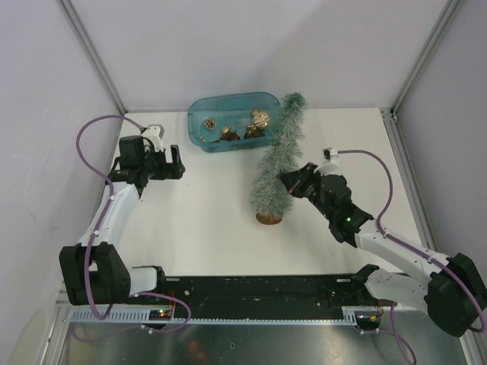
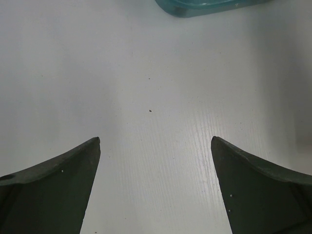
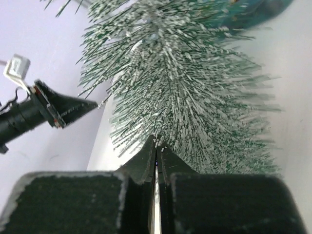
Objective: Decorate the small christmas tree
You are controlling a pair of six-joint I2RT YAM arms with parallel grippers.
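Note:
The small christmas tree (image 1: 278, 163), frosted green on a round wood base (image 1: 268, 218), is held tilted over mid-table by my right gripper with its top leaning toward the teal tub (image 1: 199, 114). Gold and brown ornaments (image 1: 259, 120) lie in the tub. My right gripper (image 1: 286, 181) is shut, its tips touching the tree's lower right side. In the right wrist view the closed tips (image 3: 157, 141) sit against the bristles (image 3: 180, 83), and a thin bright strip shows between them. My left gripper (image 1: 173, 163) hangs open left of the tub, over bare table (image 2: 156, 141).
The tub's corner (image 2: 204, 6) lies just ahead of the left gripper. White walls with metal posts close in the table at the back and both sides. The left gripper (image 3: 58, 109) shows beyond the tree in the right wrist view.

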